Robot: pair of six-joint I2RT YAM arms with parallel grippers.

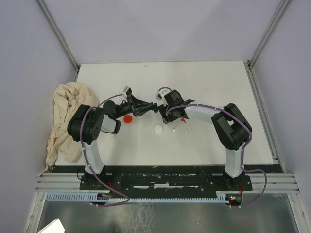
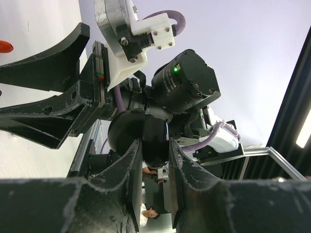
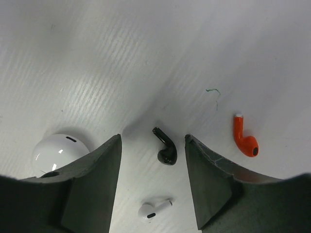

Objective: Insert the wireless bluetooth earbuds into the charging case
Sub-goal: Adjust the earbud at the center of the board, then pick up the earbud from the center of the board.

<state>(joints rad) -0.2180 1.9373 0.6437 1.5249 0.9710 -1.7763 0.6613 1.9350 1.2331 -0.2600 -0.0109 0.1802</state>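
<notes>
Worktop: white. We see both arms reaching in over its middle, their hands almost tip to tip.
Cloth: a crumpled beige heap at the left edge, well apart from the small pieces.
Left hand: clamped shut on a black glossy rounded piece. It is raised off the worktop and held just in front of the right arm's wrist. We cannot tell what the piece is.
Right hand: fingers spread wide, holding nothing, one either side of the black earbud.
Red case: a round disc under the left arm.
White case: round, just outside one finger of the right hand.
Black earbud: lies on the worktop between the right hand's fingers, touching neither.
Red earbud: lies just outside the other finger.
White earbud: near the black one.
Green thread: a tiny scrap beyond the red earbud.
Writing: small print on the motor housing beside a green light, too small for us to read.
</notes>
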